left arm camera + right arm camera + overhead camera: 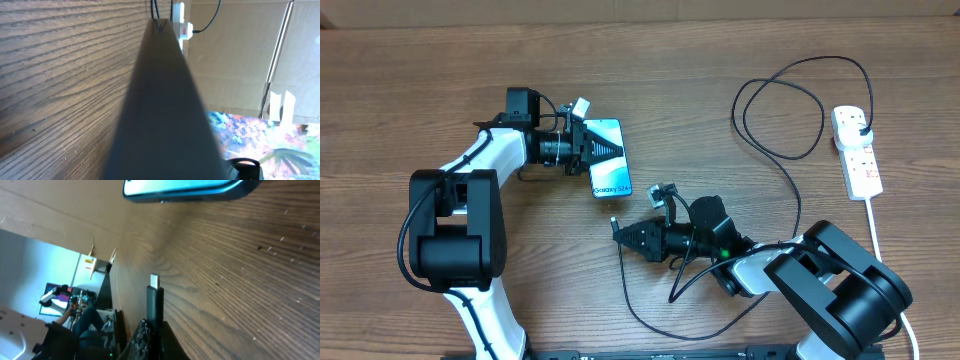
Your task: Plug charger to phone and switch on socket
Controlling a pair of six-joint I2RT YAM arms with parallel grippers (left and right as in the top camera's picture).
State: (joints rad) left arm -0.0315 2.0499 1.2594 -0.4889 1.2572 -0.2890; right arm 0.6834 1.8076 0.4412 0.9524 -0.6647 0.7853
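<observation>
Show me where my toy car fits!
The table is bare top-left in the overhead view, past the left arm, and between the phone and the charger loop. It's crowded between the phone and the right gripper, and around the socket.

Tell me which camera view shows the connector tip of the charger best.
The right wrist view. The connector tip is close and sharp there, held in the right claw and pointing toward the phone. The overhead view shows it only as a tiny speck. The left wrist view does not show it.
</observation>
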